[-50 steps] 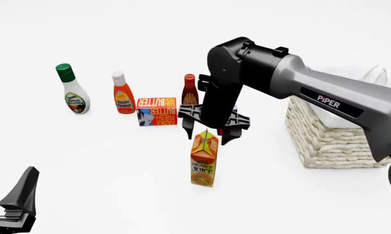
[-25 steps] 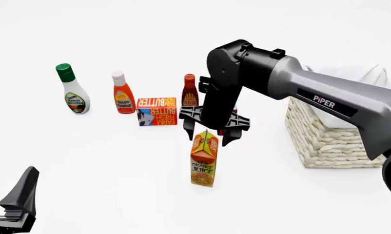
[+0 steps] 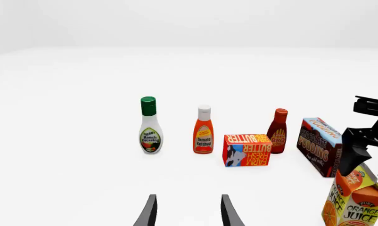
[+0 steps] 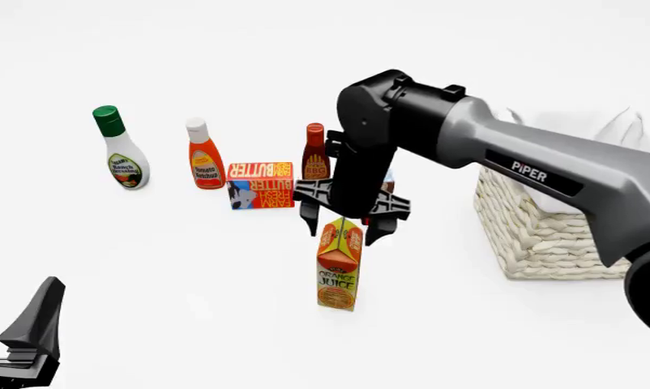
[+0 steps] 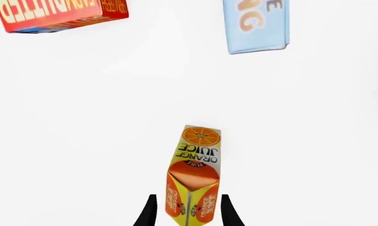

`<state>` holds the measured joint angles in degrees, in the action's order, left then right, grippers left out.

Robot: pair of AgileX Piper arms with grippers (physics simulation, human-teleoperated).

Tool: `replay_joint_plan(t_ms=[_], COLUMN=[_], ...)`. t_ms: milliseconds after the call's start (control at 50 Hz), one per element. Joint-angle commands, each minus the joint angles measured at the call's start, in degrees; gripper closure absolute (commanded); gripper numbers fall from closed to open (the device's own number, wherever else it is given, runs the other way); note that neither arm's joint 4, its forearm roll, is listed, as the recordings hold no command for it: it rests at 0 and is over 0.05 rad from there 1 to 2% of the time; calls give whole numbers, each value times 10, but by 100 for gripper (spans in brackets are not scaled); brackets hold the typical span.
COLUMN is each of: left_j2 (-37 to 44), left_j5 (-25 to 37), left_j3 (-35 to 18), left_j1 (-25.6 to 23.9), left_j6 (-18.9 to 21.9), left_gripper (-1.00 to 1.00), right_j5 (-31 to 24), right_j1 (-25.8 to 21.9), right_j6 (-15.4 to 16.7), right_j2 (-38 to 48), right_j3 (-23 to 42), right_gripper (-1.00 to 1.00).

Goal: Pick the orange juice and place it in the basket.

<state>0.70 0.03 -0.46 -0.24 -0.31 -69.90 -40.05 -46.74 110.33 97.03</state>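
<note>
Plain white table (image 4: 195, 267). Right gripper (image 4: 344, 225) spread wide, straddling gable of upright orange juice (image 4: 339, 263), contact unclear.

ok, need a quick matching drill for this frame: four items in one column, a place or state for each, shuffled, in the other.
Items:
1. orange juice
2. basket
3. ranch bottle
4. left tool

Descriptions:
A. open, holding nothing
B. far left of the bottle row
C. upright, its top between the right tool's fingers
D. at the table's right, beside the right arm

Pairs: 1-C, 2-D, 3-B, 4-A
</note>
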Motion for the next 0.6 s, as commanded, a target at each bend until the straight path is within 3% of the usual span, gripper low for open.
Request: replay_joint_plan(t_ms=[20, 220, 260, 600], left_j2=[0, 0, 0, 0], left_j5=[-1, -1, -1, -1], left_j3=[1, 1, 1, 1], left_j1=[1, 1, 1, 1], left_j6=[0, 0, 0, 0], left_gripper=[-100, -100, -100, -100], right_j5=[0, 0, 0, 0], right_j1=[-7, 3, -9, -6], right_j6=[-6, 5, -8, -7], right_j2=[7, 12, 10, 12], right_j3=[-1, -3, -1, -5], right_gripper=[-100, -100, -100, -100])
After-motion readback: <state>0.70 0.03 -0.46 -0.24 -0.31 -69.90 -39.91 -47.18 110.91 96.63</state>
